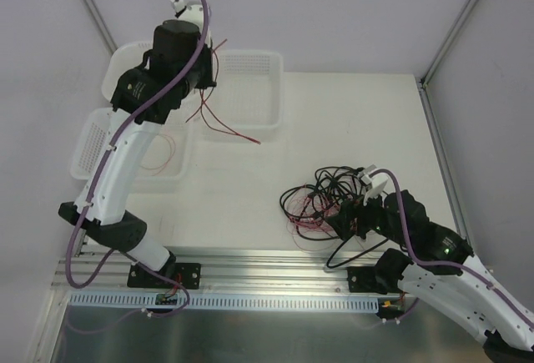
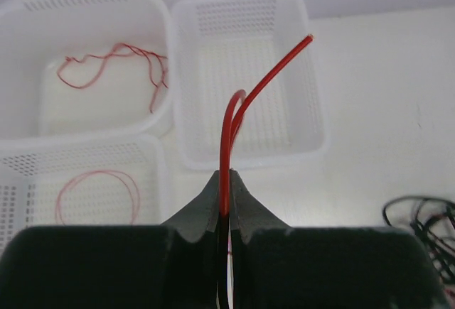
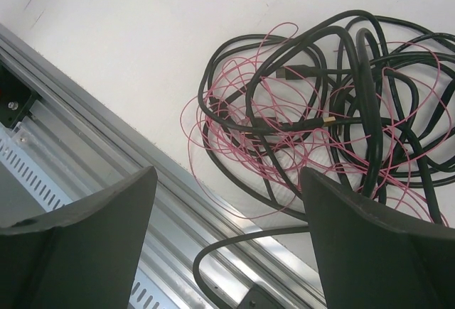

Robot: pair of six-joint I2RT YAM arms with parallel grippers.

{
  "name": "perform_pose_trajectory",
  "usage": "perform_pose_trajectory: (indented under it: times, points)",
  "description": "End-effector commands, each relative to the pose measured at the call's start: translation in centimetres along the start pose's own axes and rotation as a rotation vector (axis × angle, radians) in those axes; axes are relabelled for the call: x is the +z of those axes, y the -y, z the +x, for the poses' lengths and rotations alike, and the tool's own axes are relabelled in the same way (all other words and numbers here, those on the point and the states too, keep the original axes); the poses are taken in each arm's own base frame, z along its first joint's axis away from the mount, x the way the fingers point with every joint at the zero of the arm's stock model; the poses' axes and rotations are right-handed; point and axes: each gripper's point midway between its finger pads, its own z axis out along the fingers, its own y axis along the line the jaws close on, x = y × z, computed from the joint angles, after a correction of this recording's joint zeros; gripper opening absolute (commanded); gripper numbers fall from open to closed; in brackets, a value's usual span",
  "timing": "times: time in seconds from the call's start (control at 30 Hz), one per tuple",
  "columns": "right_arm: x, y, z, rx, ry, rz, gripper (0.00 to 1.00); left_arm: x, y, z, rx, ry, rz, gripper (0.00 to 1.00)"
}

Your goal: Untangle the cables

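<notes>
My left gripper (image 2: 226, 175) is shut on a thicker red wire (image 2: 250, 96), which loops up out of the jaws above the white baskets. In the top view this wire (image 1: 234, 129) hangs from the left gripper (image 1: 209, 67) across the right basket's front rim. The tangle of black cables and thin red wires (image 1: 321, 196) lies on the table at the right. My right gripper (image 1: 344, 217) is open and empty at the tangle's near edge. In the right wrist view the tangle (image 3: 320, 110) lies beyond the open gripper (image 3: 227, 181).
Three white baskets stand at the back left: the far-left one (image 2: 21, 60) and the near-left one (image 2: 153, 174) each hold a thin red wire, the right one (image 2: 313, 110) holds none. An aluminium rail (image 3: 106, 131) runs along the table's near edge, with a black cable (image 3: 213, 252) looping over it.
</notes>
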Motion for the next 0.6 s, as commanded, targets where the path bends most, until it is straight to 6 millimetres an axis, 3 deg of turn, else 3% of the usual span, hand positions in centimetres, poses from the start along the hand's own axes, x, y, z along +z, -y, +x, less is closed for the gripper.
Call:
perform_pose_trajectory:
  times: [0.0,0.03,0.07,0.1,0.17,0.27,0.33,0.5,0.57]
  points:
    - [-0.7,-0.6,-1.3,-0.008,0.026,-0.019,0.86,2.4,-5.2,-1.2,0.020,-0.021,-0.207,0.00]
    - [-0.7,-0.7,-1.2,-0.007,0.020,-0.026,0.86,2.1,-6.3,-3.2,-0.010,0.033,-0.238,0.00]
    - [-0.7,-1.0,-1.4,-0.006,0.021,-0.039,0.86,3.8,-7.0,-3.2,-0.020,0.023,-0.267,0.00]
    - [-0.8,-1.1,-1.4,-0.005,0.017,-0.046,0.86,3.6,-9.2,-4.7,-0.061,0.066,-0.320,0.00]
    - [-0.9,-1.2,-1.4,-0.007,0.006,-0.049,0.86,5.3,-12.2,-5.6,-0.115,0.099,-0.394,0.00]
    - [-0.9,-1.7,-1.3,-0.012,-0.016,-0.073,0.86,7.3,-14.6,-6.9,-0.183,0.166,-0.436,0.00]
    - [-1.0,-2.0,-1.4,-0.012,-0.020,-0.082,0.86,8.1,-16.8,-7.3,-0.229,0.198,-0.473,0.00]
    - [-0.7,-2.6,-1.5,-0.004,-0.065,-0.103,0.87,12.0,-20.7,-8.7,-0.265,0.318,-0.538,0.00]
    - [-0.5,-2.9,-1.3,0.006,-0.084,-0.114,0.87,14.1,-22.5,-8.3,-0.271,0.329,-0.553,0.00]
